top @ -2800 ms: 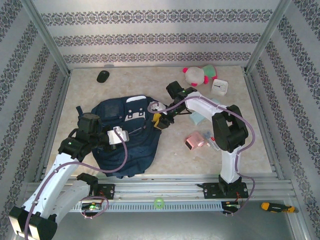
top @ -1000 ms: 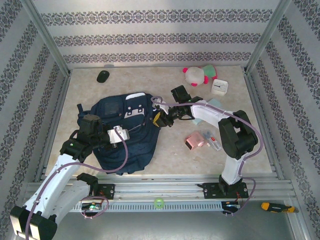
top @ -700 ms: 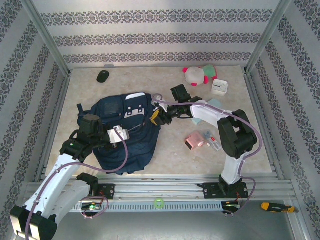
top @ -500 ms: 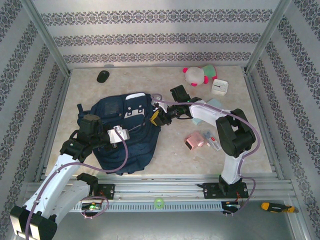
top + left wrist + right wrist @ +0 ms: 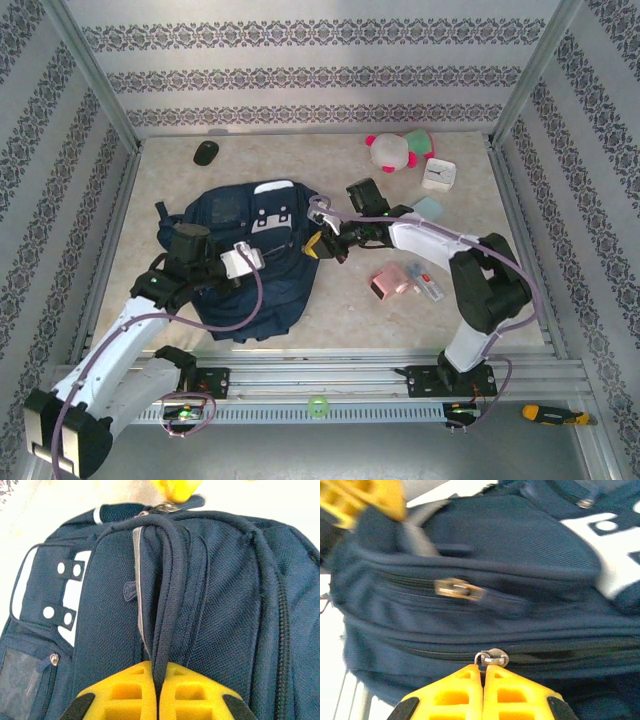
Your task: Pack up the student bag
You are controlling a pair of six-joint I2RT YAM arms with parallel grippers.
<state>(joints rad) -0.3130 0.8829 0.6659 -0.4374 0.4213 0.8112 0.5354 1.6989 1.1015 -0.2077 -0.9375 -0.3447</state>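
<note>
The student bag (image 5: 250, 265) is a dark navy backpack with white patches, lying left of the table's middle. My left gripper (image 5: 248, 259) sits over the bag's middle. In the left wrist view its yellow fingers (image 5: 125, 692) are shut on a fold of the bag's dark fabric. My right gripper (image 5: 320, 246) is at the bag's right edge. In the right wrist view it (image 5: 482, 672) is shut on a metal zipper pull (image 5: 491, 658) of a closed zipper on the bag (image 5: 495, 540). A second zipper pull (image 5: 459, 589) lies above, blurred.
A black mouse (image 5: 205, 152) lies at the back left. A pink and white plush toy (image 5: 397, 150), a white clock (image 5: 438, 174) and a pale blue item (image 5: 428, 207) are at the back right. A pink box (image 5: 390, 281) lies right of the bag.
The right gripper has closed onto the zipper pull and risen slightly. The left gripper has moved slightly towards the back with the fold, pulling the bag's fabric along.
</note>
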